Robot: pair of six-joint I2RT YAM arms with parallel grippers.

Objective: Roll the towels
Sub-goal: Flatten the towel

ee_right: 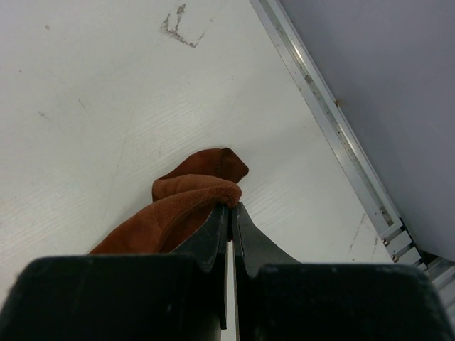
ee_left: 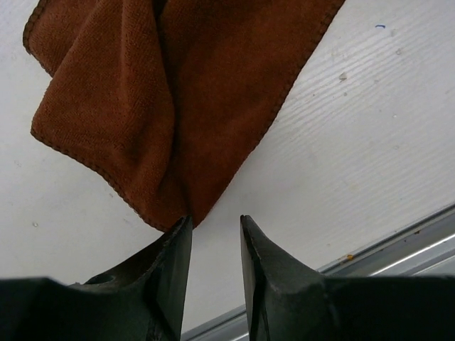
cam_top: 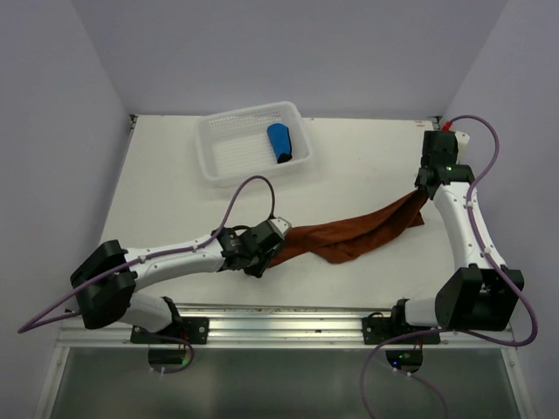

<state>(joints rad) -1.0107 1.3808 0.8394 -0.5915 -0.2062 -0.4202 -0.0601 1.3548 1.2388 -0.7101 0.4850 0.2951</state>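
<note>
Two states: right pincer [ee_right: 233,207] clamped on rust-brown towel [ee_right: 174,209]; left pincer [ee_left: 215,222] apart at its corner.

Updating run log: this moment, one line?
right gripper shut on rust-brown cloth towel; left gripper open at its corner; blue cloth towel in white mesh basket

Far side of table [cam_top: 166,192], left of ctr: basket [cam_top: 212,133]. Inside it, by its right wall: rolled towel [cam_top: 279,142]. Nearer than basket & well apart from it: stretched towel [cam_top: 349,236]. Runs diagonally over table, from near-ctr out to far right. Rests on tabletop mid-length, rises off it twd right end. At near-left corner: left gripper [cam_top: 260,262], corner touching one fingertip [ee_left: 181,234], bare table btwn the two tips. At far-right end: right gripper [cam_top: 425,186], cloth pinched at its tips. Along table's near edge, in front of towel: rail [cam_top: 288,312].
</note>
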